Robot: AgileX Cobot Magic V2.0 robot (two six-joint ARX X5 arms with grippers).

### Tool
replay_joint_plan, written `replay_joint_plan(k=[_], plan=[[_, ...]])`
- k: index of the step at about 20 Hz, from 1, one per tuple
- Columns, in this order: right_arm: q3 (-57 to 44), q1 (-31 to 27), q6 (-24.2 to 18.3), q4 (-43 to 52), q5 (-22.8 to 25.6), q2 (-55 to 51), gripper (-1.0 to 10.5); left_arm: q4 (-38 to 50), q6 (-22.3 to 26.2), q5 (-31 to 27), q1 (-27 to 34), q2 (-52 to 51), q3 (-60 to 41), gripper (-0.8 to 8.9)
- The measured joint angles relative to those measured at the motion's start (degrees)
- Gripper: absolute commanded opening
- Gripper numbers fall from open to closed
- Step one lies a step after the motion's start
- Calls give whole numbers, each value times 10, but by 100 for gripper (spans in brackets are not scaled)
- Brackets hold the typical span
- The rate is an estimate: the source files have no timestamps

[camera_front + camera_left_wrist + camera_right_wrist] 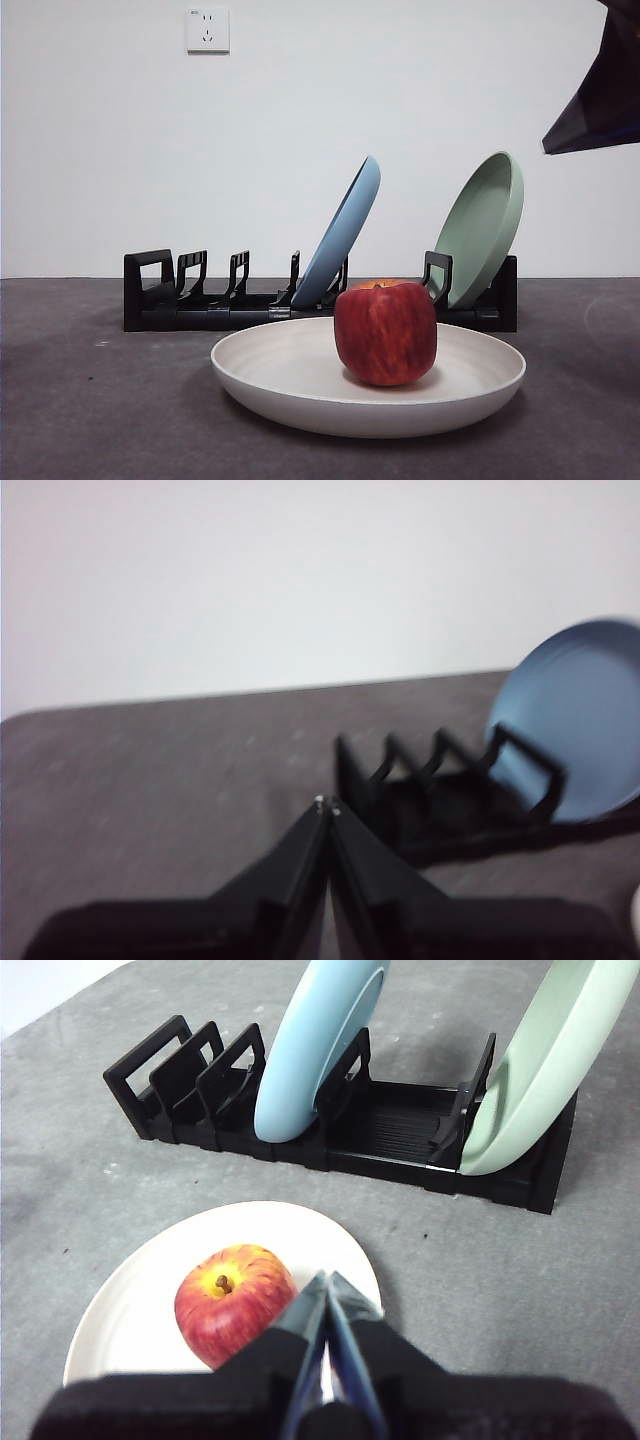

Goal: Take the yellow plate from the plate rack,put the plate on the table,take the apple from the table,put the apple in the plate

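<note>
The table [80, 400] fills the lower part of the front view, dark grey and grainy. On it, in the middle band of that frame, the plate rack [200, 310] runs from left to right. It holds two plates: a blue plate [345, 235] that leans near the centre and a sage-green plate [485, 225] toward the right. The slots at the left end hold nothing.

In front of the rack, in the lower centre of the frame, the yellow plate [290, 375] lies flat on the table. The apple [385, 332] stands inside it, a little right of the plate's middle, with its stem side up. So both parts of the task look done to me: the plate is out of the rack and the apple is in the plate. I judge that nothing is left except that the arms go away.

The right gripper [328, 1285] is high up at the right of the front view, clear of the plate and the apple; its jaws are closed together and carry nothing. The left gripper [327, 805] is over bare table near the rack's empty end, jaws also pressed together and empty, although that view is blurred.

I find no brand or writing. On the wall at the upper left is only a white socket [208, 30], without text I can read.
</note>
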Motion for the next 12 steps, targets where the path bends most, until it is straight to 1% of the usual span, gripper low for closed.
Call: replay_joint_plan(k=[4, 9, 12], plan=[[0, 0, 0, 0, 0, 0, 2, -31, 0, 0, 40, -58, -59, -1], [0, 0, 0, 0, 0, 0, 2, -111, 0, 2, 48, -99, -75, -1], [0, 0, 0, 0, 0, 0, 2, -110, 0, 2, 50, -99, -75, -1]])
